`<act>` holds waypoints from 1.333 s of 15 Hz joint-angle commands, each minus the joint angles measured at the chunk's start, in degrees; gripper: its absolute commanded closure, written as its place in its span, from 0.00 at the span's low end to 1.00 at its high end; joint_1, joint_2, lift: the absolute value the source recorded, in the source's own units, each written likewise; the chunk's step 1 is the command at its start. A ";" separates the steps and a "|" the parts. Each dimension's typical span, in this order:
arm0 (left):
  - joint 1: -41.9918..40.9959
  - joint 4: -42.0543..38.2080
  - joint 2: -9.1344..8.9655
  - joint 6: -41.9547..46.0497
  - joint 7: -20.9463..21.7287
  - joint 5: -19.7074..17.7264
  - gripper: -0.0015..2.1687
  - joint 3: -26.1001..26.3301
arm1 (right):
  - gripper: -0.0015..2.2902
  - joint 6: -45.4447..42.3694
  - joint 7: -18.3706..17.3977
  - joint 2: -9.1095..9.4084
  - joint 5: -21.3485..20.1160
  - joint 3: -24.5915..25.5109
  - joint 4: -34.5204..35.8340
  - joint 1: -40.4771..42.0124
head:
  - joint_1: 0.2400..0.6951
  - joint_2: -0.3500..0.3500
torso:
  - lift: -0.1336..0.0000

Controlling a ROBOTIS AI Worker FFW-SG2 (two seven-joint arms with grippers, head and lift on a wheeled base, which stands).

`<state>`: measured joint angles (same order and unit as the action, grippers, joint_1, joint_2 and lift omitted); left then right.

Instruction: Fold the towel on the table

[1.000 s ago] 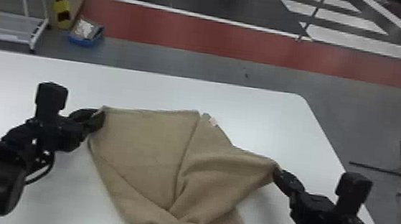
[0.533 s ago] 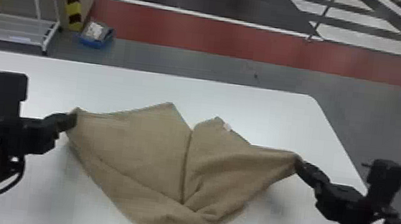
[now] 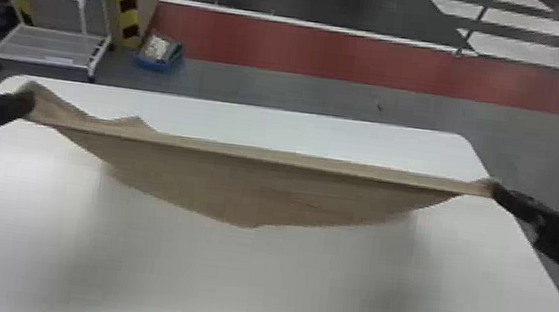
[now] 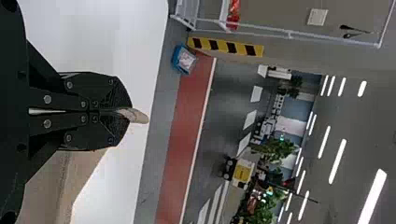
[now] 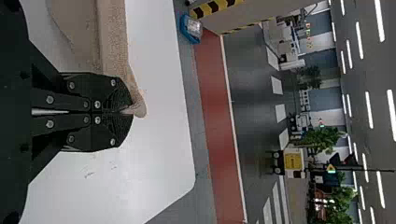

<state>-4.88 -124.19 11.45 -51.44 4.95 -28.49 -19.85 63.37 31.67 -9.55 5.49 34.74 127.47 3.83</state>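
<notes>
Now holding the tan cloth towel (image 3: 260,186) taut over the smooth white worktop (image 3: 248,285), clamped in black left pincer (image 3: 28,103) and black right pincer (image 3: 494,189).

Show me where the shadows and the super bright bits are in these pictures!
Head view: soft gray shadows on the white table, nearer the robot than the towel, with a pale glare toward the left; left wrist view: ceiling lamps glowing as white strips; right wrist view: more glowing strips overhead, and small glints on the screws of the dark right gripper.

Matt cloth towel (image 3: 250,185), seemingly rough
</notes>
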 commanded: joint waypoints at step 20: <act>-7.07 -3.60 -2.93 7.18 -4.69 -0.60 0.77 3.23 | 0.65 -21.75 2.25 -0.82 -2.06 -4.77 -21.03 -7.08 | 0.75 0.42 | 0.08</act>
<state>-4.58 -122.50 9.74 -44.90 0.76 -29.20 -16.42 43.98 33.88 -10.36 0.65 26.01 105.38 -8.97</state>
